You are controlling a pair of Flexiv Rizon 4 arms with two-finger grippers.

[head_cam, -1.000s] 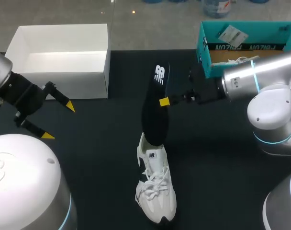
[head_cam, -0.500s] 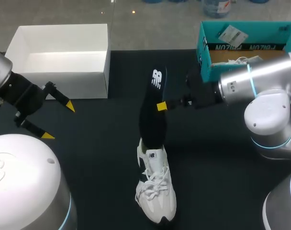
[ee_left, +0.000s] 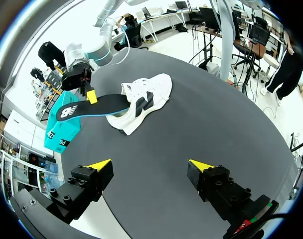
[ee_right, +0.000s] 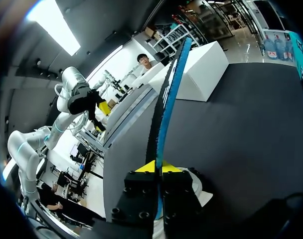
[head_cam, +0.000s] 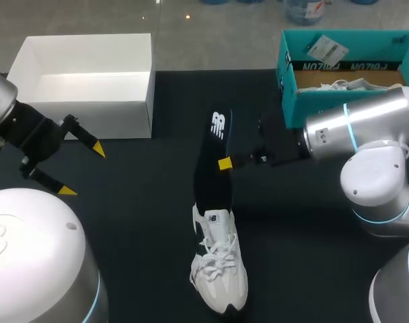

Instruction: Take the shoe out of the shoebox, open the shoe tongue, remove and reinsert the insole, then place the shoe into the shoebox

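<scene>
Pinching the insole (head_cam: 208, 182) by its edge, right pincer (head_cam: 222, 163), insole tip seemingly in shoe (head_cam: 221, 276), left pincer (head_cam: 83, 170) spread, well apart.

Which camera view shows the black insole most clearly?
The head view: the insole shows its whole flat side, one end in the white shoe, the right pincer shut on its middle. The left wrist view shows it small and far ahead. The right wrist view shows only its thin edge between the fingers.
</scene>
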